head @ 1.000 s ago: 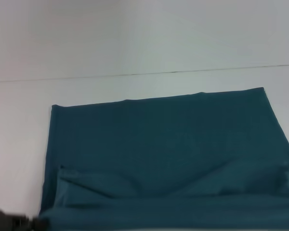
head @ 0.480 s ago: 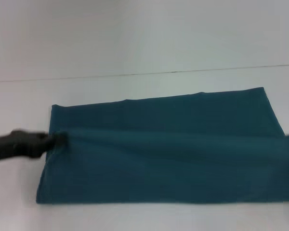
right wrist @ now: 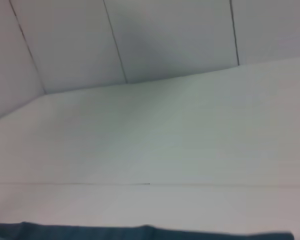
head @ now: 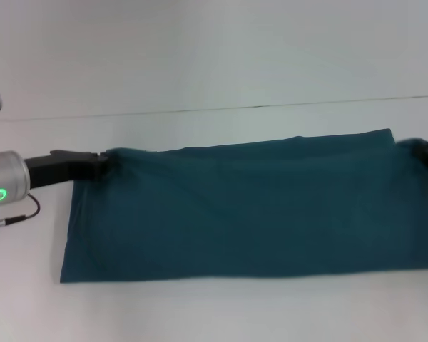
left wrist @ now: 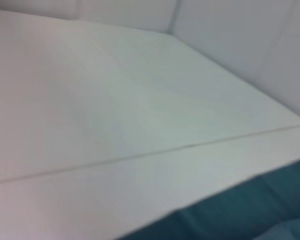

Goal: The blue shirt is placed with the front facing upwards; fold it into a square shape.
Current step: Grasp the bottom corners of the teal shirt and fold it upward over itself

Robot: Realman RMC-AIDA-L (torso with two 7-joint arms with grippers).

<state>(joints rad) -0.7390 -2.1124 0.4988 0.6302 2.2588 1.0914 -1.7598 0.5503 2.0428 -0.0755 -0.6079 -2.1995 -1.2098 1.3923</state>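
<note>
The blue shirt (head: 242, 210) lies on the white table as a wide teal band, plain side up, with no lettering showing. Its near half is doubled over onto the far half. My left gripper (head: 101, 162) reaches in from the left and is shut on the left end of the shirt's near edge, which is drawn up slightly. At the right edge of the head view my right gripper (head: 417, 148) is shut on the right end of the near edge. A strip of the shirt (left wrist: 240, 220) shows in the left wrist view, and a thin edge of the shirt (right wrist: 140, 233) in the right wrist view.
The white table (head: 200, 313) runs on around the shirt, with a thin seam line (head: 257, 107) crossing it beyond the far edge. White wall panels (right wrist: 165, 35) rise behind the table. No other objects show.
Both grippers have carried the shirt's near edge up and over to the far edge, turning the large spread cloth into a narrower band. The left arm has come further into view.
</note>
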